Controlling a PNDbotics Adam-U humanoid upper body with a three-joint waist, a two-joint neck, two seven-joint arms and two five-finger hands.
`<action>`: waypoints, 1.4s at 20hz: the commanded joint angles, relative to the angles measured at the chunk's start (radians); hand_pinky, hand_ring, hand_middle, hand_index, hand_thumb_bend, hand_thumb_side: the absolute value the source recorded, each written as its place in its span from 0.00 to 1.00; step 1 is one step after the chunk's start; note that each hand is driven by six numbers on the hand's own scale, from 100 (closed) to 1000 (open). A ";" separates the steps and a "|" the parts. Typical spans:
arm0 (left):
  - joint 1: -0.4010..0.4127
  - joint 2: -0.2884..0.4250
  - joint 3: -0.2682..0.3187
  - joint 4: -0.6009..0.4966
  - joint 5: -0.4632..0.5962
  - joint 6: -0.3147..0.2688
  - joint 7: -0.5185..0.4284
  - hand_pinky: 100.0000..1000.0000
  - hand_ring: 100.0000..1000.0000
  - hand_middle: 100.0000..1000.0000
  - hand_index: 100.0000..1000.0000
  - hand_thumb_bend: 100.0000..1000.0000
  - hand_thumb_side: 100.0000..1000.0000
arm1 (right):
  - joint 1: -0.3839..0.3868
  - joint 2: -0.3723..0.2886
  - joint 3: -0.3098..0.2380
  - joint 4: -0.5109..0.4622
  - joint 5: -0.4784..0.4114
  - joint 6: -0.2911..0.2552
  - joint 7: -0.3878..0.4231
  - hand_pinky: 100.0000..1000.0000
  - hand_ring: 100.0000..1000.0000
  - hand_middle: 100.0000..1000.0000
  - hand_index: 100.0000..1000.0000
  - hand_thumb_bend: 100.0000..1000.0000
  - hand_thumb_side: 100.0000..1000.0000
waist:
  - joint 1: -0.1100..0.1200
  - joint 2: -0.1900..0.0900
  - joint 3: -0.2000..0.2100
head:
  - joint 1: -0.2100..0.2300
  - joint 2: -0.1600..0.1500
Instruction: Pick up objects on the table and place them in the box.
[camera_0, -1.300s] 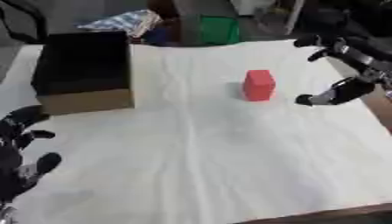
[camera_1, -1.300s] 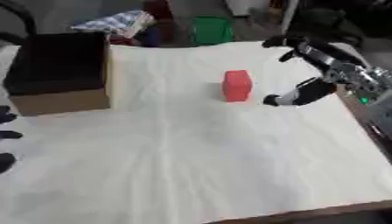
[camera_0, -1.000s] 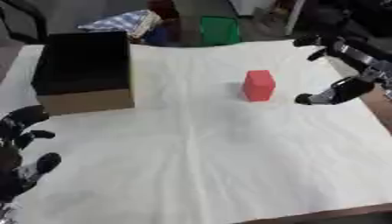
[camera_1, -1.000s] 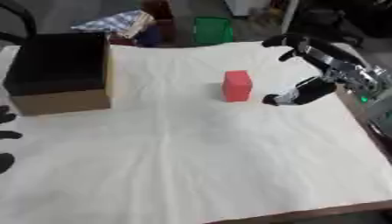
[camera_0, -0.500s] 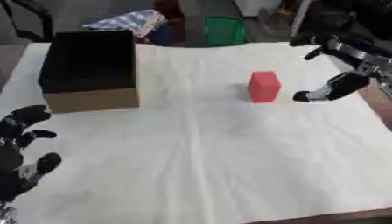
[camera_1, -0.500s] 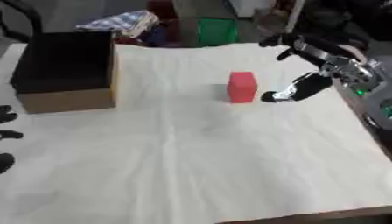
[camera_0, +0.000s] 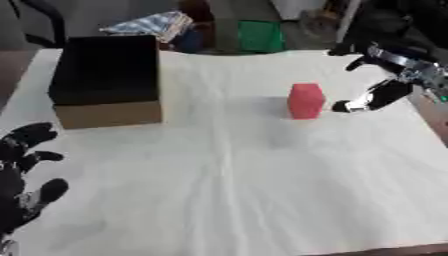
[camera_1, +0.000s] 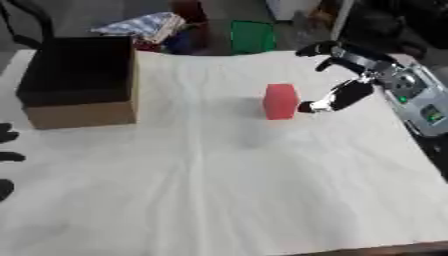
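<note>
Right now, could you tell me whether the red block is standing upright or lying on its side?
Neither: the red block is a cube resting on a face on the white cloth, about as tall as wide, apart from the right hand beside it.

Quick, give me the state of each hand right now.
Left hand: open, idle at the lower left, holding nothing.
Right hand: open, spread beside the red block, not gripping it.
</note>
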 joint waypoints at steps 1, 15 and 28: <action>-0.013 0.018 -0.004 -0.012 0.004 0.000 -0.004 0.55 0.77 0.72 0.71 1.00 0.45 | -0.040 0.003 -0.014 0.060 0.025 -0.006 0.004 0.77 0.97 0.87 0.91 0.57 0.12 | 0.002 -0.012 0.003 | -0.007 -0.006; -0.017 0.011 -0.010 -0.009 0.007 0.000 -0.011 0.55 0.77 0.72 0.71 1.00 0.45 | -0.117 0.108 -0.047 0.285 0.116 -0.033 -0.041 0.75 0.95 0.86 0.89 0.56 0.13 | 0.003 -0.006 0.016 | -0.015 -0.007; -0.027 0.012 -0.019 -0.012 0.011 0.002 -0.020 0.55 0.77 0.72 0.71 1.00 0.45 | -0.160 0.149 -0.086 0.421 0.175 -0.039 -0.122 0.74 0.93 0.84 0.88 0.53 0.13 | 0.006 0.000 0.045 | -0.027 -0.012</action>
